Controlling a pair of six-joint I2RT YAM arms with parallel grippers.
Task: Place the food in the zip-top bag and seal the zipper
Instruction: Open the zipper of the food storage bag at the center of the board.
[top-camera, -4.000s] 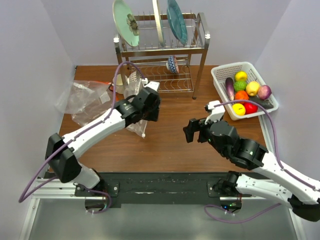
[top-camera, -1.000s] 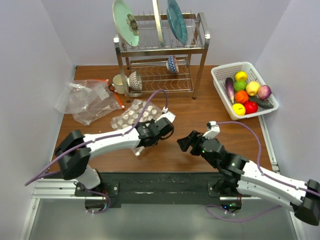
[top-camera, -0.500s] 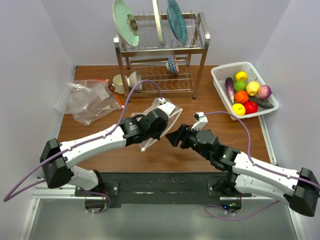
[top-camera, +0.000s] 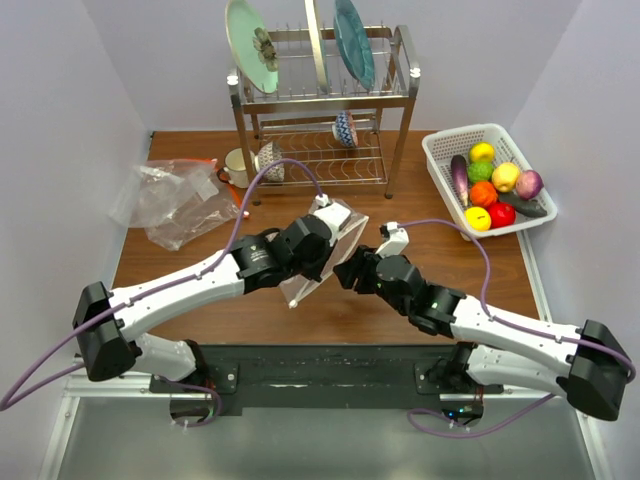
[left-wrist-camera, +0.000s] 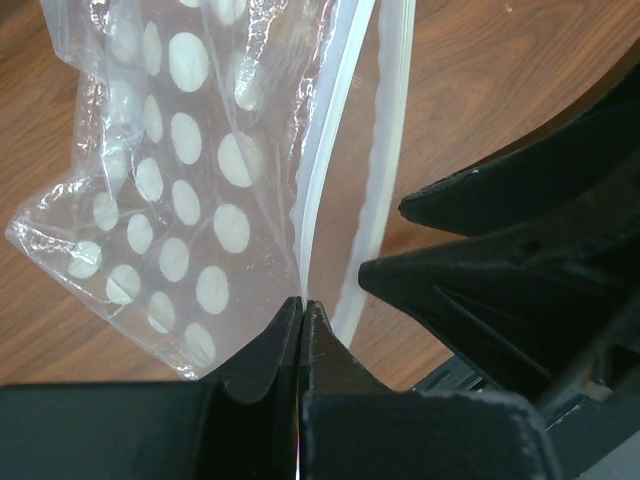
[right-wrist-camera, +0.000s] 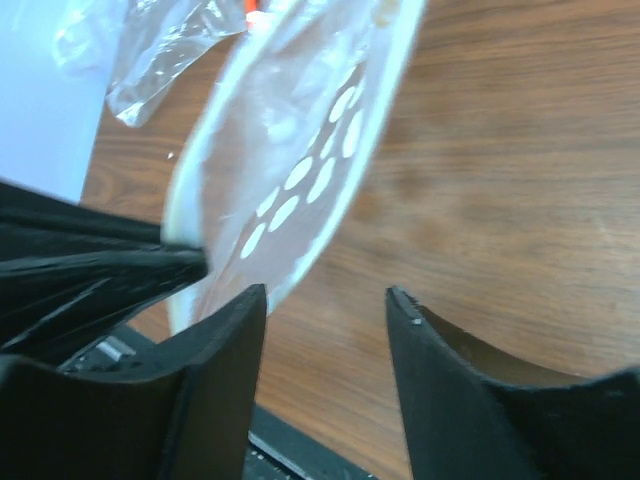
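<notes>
- Bag (left-wrist-camera: 190, 200) between the left fingers (left-wrist-camera: 262, 365): thin clear plastic, glossy and crinkled, with matt white dots.
- Zipper (left-wrist-camera: 388, 120) above those fingers: milky, ridged plastic.
- Left fingers: smooth matt black plastic.
- Table (right-wrist-camera: 520, 150) beneath: smooth wood grain, faint sheen.

Overhead view looks down; wrist views close, sharing zip-top bag (left-wrist-camera: 180, 200).

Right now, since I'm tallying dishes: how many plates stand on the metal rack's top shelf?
3, all upright: a pale green round plate at left, a cream plate edge-on in the middle, a teal round plate at right. None seems hidden.
</notes>
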